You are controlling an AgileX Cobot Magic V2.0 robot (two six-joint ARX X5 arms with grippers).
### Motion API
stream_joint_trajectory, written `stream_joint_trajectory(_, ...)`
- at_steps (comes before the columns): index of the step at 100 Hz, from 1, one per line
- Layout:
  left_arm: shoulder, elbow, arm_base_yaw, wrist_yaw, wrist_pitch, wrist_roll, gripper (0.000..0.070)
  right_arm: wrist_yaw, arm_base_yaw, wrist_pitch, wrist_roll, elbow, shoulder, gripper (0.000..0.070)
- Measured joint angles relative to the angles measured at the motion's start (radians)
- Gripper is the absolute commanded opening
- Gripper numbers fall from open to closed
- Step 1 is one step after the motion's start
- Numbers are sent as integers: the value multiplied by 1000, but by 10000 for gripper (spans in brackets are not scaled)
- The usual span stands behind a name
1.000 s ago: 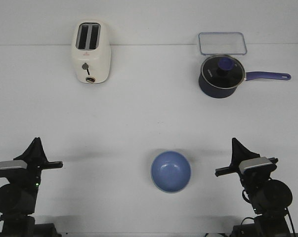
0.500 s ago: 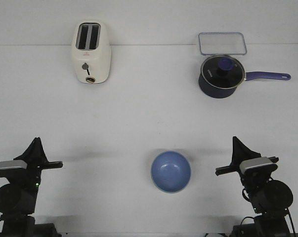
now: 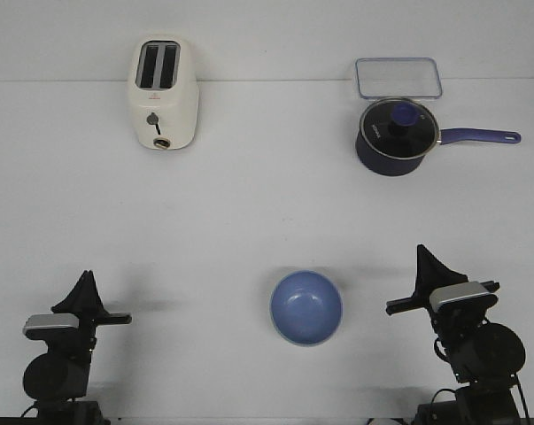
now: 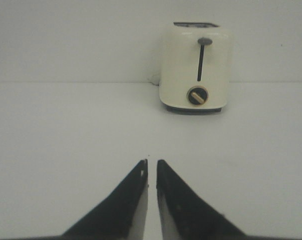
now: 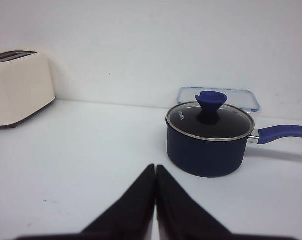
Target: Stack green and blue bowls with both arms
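Observation:
The periwinkle blue bowl [image 3: 306,307] sits upright on the white table near the front, between the two arms. The green bowl does not show in any view. My left gripper [image 3: 88,276] is at the front left, well left of the bowl; in the left wrist view [image 4: 151,161] its jaws stand almost together with a thin slit between them, holding nothing. My right gripper [image 3: 421,253] is at the front right, right of the bowl; in the right wrist view [image 5: 155,166] its jaws are pressed together and empty. Neither wrist view shows the bowl.
A cream toaster [image 3: 163,93] stands at the back left and shows in both wrist views [image 4: 196,67] [image 5: 18,87]. A dark navy saucepan [image 3: 395,137] with a glass lid stands at the back right [image 5: 208,140], with a clear lidded container [image 3: 398,77] behind it [image 5: 241,97].
My left arm has shifted to the right and sunk lower in the front view. The right arm and the blue bowl have not moved.

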Motion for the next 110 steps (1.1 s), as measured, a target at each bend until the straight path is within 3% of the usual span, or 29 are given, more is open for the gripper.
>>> stream_joint_trajectory(98, -1, -2, 0, 25, 21, 8, 15, 0, 0, -1, 0, 0, -5, 0)
stream_joint_trajectory(110, -1, -2, 0, 25, 21, 8, 15, 18, 0, 3, -49, -14, -51, 0)
